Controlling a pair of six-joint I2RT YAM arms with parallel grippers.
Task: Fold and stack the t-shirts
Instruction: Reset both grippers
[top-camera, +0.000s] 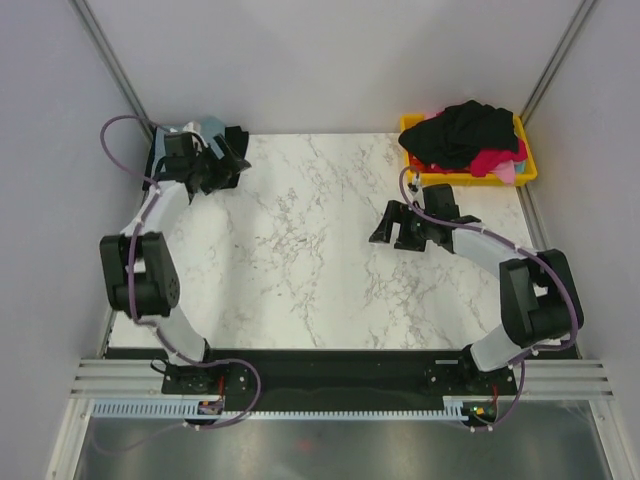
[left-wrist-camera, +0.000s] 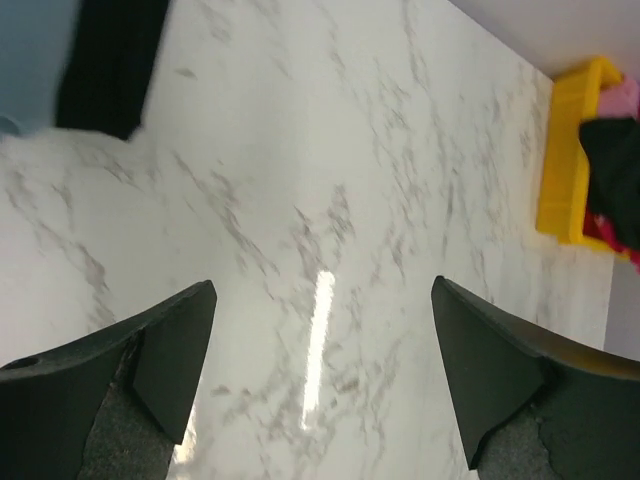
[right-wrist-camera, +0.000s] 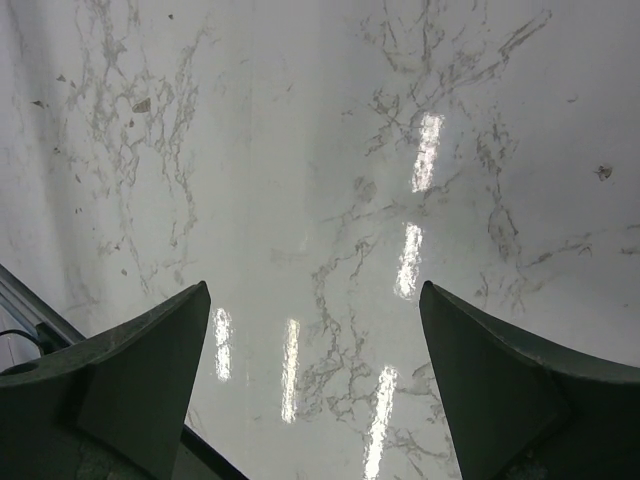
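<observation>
Top external shows left tool (top-camera: 222, 168) and right tool (top-camera: 392, 232) released, empty; next, probably, the right lifts the black t-shirt (top-camera: 465, 130) from the bin (top-camera: 528, 168).

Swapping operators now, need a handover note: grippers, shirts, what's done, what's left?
Left gripper: open, empty, by the stack at the far left corner.
Right gripper: open, empty, above bare table.
Stack: blue-grey and black shirts, partly hidden.
Yellow bin: black shirt and pink-red shirt piled unfolded.
Done: corner stack started.
Left: fold the bin's shirts and add them to the stack.
</observation>
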